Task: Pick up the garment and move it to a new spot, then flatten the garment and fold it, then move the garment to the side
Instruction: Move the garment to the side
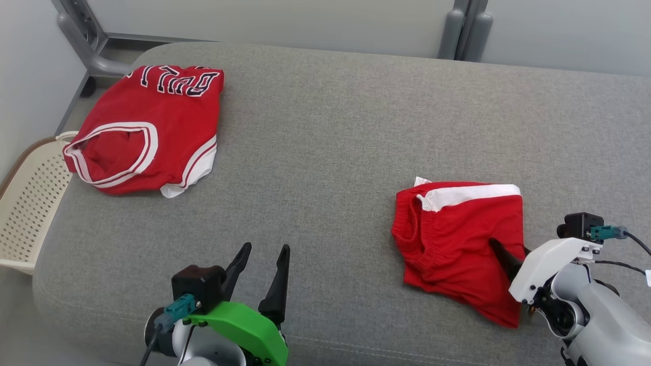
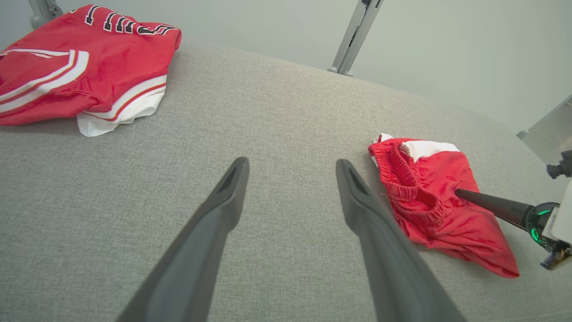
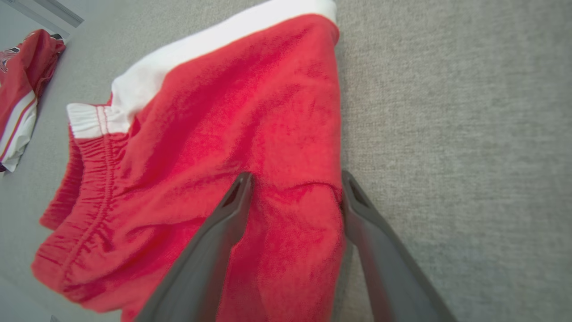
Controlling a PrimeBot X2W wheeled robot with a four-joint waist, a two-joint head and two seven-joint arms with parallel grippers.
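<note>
The shorts (image 1: 457, 239) lie folded on the right of the cushion (image 1: 330, 152). The right gripper (image 3: 296, 179) is released, fingers spread, one over the cloth and the other at its edge. This looks like the start of a grip on the shorts' edge, to move or straighten them. To do it well, the gripper should close on the edge with all layers between its fingers before it moves (the fold looks rumpled near the waistband). The left gripper (image 1: 266, 249) hangs released over bare cushion, well apart from the shorts. Count: two garments, the shorts and one jersey (image 1: 147, 127) at the far left; one basket (image 1: 30, 203) beside the cushion's left end; two grippers.
</note>
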